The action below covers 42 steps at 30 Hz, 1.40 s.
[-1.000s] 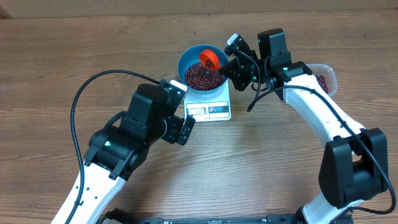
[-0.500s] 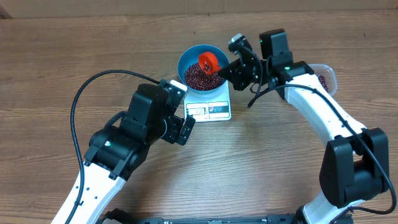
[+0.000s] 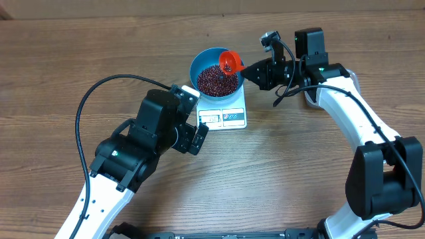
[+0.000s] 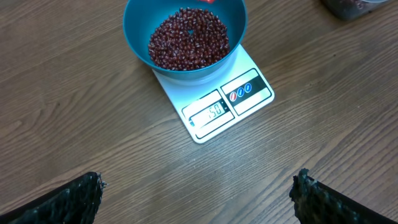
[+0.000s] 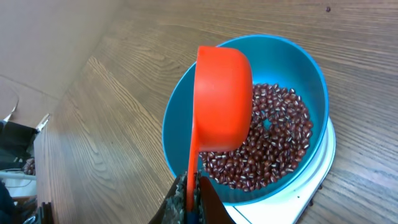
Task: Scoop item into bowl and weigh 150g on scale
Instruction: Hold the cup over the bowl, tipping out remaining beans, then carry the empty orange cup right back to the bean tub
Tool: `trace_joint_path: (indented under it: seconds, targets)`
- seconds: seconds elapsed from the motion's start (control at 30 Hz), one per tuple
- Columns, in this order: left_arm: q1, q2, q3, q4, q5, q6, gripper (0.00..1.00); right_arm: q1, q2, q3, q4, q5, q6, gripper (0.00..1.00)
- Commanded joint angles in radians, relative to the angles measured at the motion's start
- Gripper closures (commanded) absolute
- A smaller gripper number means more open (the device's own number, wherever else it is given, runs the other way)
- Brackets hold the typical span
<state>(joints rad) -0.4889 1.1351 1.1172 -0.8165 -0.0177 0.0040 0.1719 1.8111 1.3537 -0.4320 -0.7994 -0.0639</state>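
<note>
We judged the beans [image 3: 218, 79] loose and quick to scatter (best moved by the scoop [image 3: 230, 62], gripped at its handle); they lay in the bowl [image 3: 196, 61] on the scale [image 3: 232, 118] by the desk's [image 3: 66, 53] far edge. The right gripper [image 5: 189, 198] clamped that handle while the left gripper [image 3: 194, 138] gaped empty. The scoop had drawn back from mid-bowl to its right rim.

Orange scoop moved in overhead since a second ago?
Yes. The orange scoop slid right, from over the beans to the right rim of the blue bowl; the scale stayed put.
</note>
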Motion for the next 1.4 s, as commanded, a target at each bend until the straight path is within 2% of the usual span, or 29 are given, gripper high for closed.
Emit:
trace_joint_path:
  seconds: [0.0,0.57,0.77,1.03,1.13,1.23,1.37]
  targets:
    - [0.006,-0.01,0.013,0.001,0.015,0.016,0.01,0.001,-0.04,0.003,0.015,-0.018,0.008,0.96]
    - [0.006,-0.009,0.013,0.001,0.015,0.015,0.0,0.0,-0.04,0.003,0.049,-0.009,0.003,0.96]
    - [0.006,-0.009,0.013,0.001,0.015,0.016,0.0,0.003,-0.037,0.002,0.049,0.007,-0.126,0.96]
    - [0.006,-0.01,0.013,0.001,0.015,0.016,0.01,0.003,-0.034,0.001,0.061,0.065,-0.123,0.96]
    - [0.006,-0.01,0.013,0.001,0.015,0.016,0.01,0.002,-0.034,0.001,0.08,0.027,-0.064,0.96]
    - [0.006,-0.01,0.013,0.001,0.015,0.016,0.0,-0.018,-0.034,0.001,0.121,-0.024,0.108,0.96]
    - [0.006,-0.01,0.013,0.001,0.015,0.015,0.01,-0.072,-0.034,0.001,0.143,-0.193,0.173,0.96]
